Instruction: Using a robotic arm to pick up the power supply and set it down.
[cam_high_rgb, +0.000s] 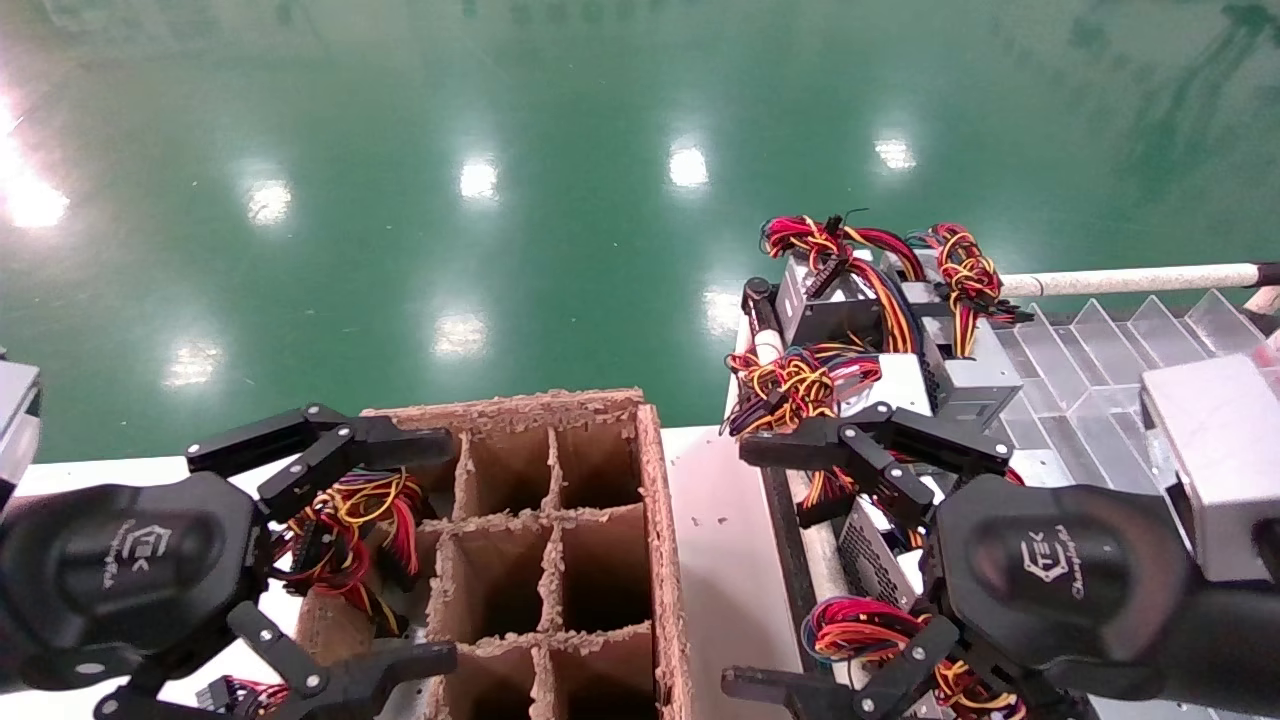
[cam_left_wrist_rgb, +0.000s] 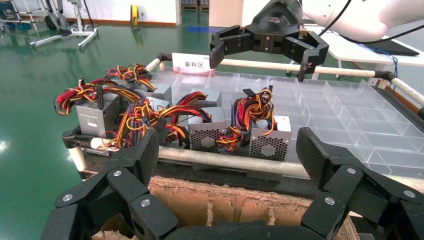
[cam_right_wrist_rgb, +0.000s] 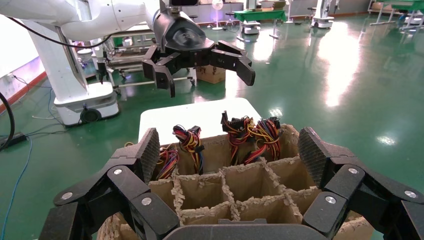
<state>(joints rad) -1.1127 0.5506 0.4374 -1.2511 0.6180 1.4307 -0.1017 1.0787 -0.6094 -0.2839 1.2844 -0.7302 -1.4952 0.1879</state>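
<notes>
Hovering right gripper (cam_high_rgb: 790, 565) fingers spread over power supply (cam_high_rgb: 870, 545), left gripper (cam_high_rgb: 400, 550) above cardboard box (cam_high_rgb: 660, 520)

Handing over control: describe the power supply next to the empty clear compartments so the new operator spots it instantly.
Find the tray of clear plastic dividers beside the cardboard divider box, under the open right gripper. Along its rail nearest the box stand two perforated-faced units; yours is the power supply at the row's end bordering the empty compartments, wires heaped on top.
</notes>
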